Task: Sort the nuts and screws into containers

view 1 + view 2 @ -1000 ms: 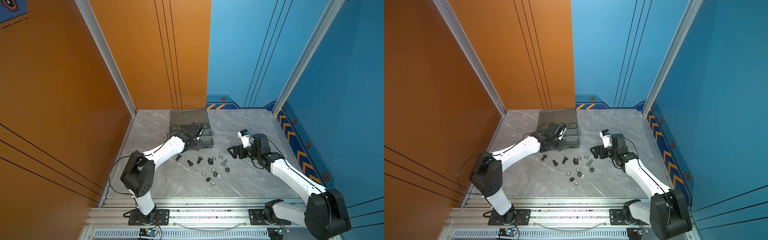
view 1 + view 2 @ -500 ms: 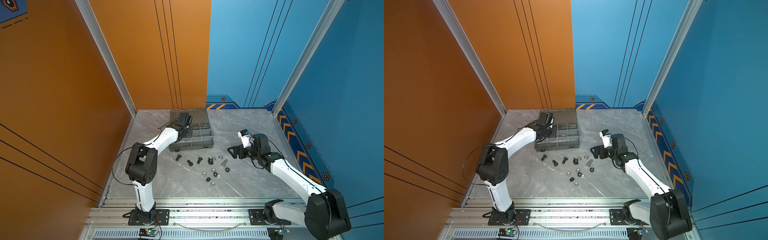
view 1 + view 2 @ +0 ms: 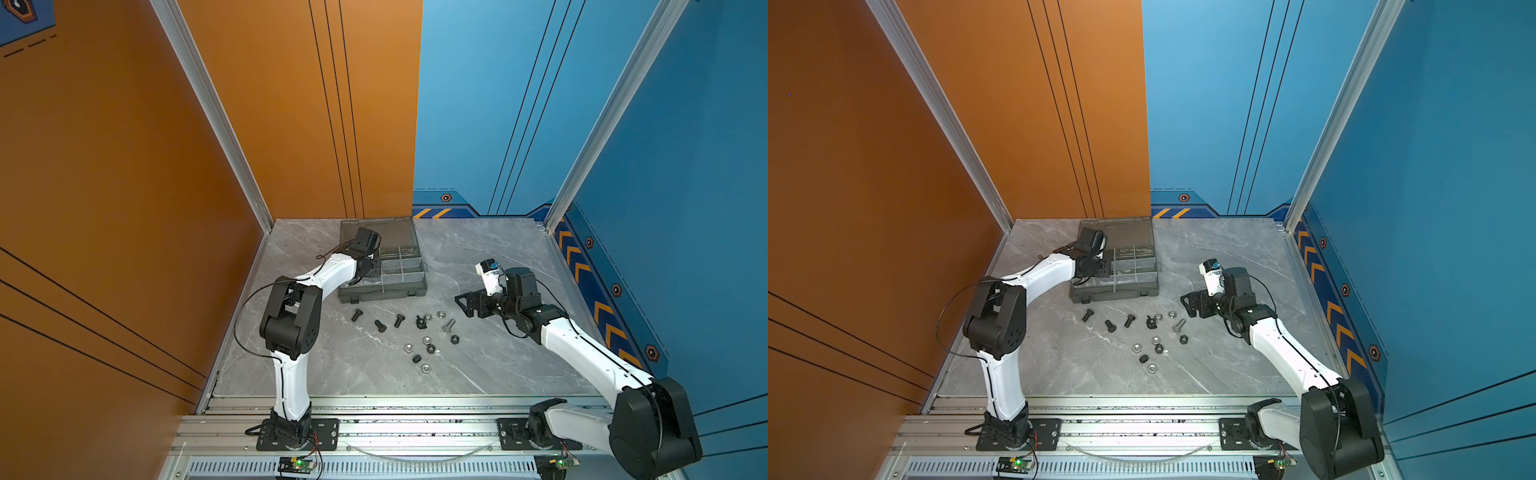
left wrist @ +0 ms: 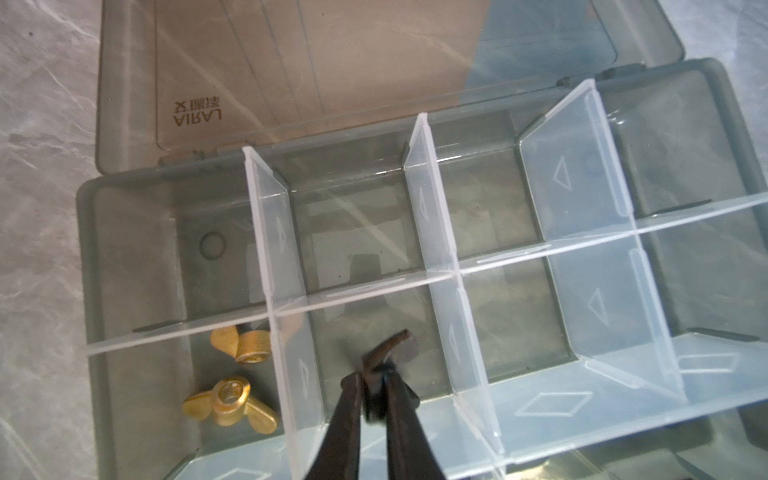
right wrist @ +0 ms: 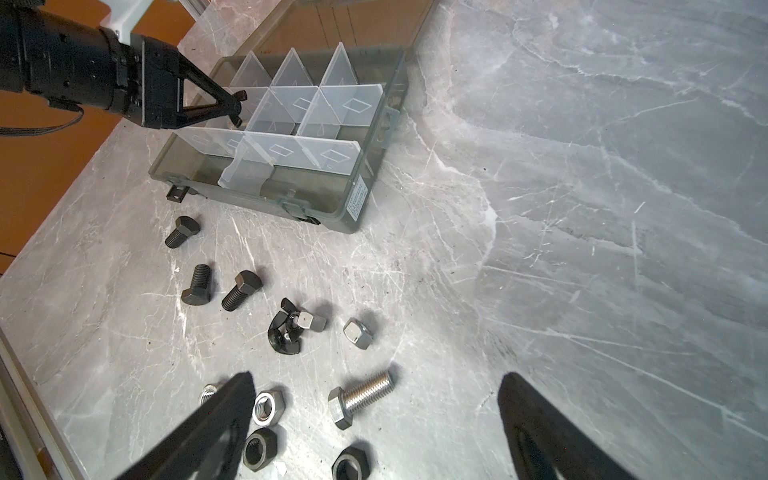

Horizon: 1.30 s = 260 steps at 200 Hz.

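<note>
The dark grey organiser case (image 3: 382, 293) lies open on the marble surface (image 3: 498, 257). Its smoky lid (image 3: 395, 232) is folded flat toward twelve o'clock, and clear dividers (image 4: 430, 199) cut the case into small compartments. The middle-row compartment at the case's nine o'clock end holds two brass wing nuts (image 4: 243, 345), lying just apart. Over the next compartment toward three o'clock, the left claw (image 4: 374, 384) is pinching a black wing nut (image 4: 392, 347), with one wing sticking out past its tips.

More hardware lies loose on the surface at five o'clock of the case:
- three stubby black bolts (image 5: 197, 284) with hex heads
- one silver hex bolt (image 5: 359, 397)
- a second black wing nut (image 5: 284, 332), touching a silver nut
- five silver hex nuts (image 3: 441, 314) in all
- three black hex nuts (image 3: 455, 339)

The right claw (image 5: 376, 374) hovers over the three o'clock side of this scatter, spread wide.
</note>
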{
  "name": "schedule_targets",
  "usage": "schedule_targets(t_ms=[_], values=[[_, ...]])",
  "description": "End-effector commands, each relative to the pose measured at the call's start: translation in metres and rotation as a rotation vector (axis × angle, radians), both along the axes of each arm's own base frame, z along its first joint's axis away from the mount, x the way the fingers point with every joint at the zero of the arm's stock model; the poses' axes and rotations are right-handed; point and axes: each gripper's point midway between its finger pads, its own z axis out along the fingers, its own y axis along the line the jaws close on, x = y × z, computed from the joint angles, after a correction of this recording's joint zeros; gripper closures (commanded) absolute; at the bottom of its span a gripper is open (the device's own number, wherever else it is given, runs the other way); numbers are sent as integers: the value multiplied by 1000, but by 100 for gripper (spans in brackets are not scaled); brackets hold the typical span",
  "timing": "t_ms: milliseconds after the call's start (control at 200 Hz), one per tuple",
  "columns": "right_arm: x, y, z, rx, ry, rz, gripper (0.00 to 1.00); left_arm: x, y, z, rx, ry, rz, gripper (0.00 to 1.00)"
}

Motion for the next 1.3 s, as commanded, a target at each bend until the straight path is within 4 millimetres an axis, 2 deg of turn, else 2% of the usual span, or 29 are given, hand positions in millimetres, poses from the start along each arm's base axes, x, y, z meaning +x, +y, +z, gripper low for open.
schedule_targets(t_ms=[0, 140, 275, 425, 531, 716, 881, 1066, 1296], values=[[1, -1, -2, 6, 4, -13, 6, 0, 1, 3, -17, -2, 10, 77], [0, -1, 0, 9, 2, -11, 6, -3, -1, 12, -30, -15, 3, 71], [-1, -1, 0, 11, 2, -10, 5, -9, -11, 37, -52, -61, -27, 68], [-1, 1, -2, 11, 9, -4, 5, -28, -31, 65, -89, -95, -70, 58], [-2, 3, -5, 16, 21, 10, 5, -48, -49, 71, -140, -70, -104, 55], [-4, 14, -6, 28, 34, 56, 5, -83, -80, 65, -239, 13, -135, 52], [-6, 19, -9, 8, 41, 81, 6, -113, -99, 47, -367, 146, -99, 49], [-14, 36, -11, 3, 48, 158, 8, -133, -101, 30, -453, 236, -29, 46], [-24, 62, -15, -53, 57, 251, 9, -146, -101, 38, -611, 235, -13, 43]])
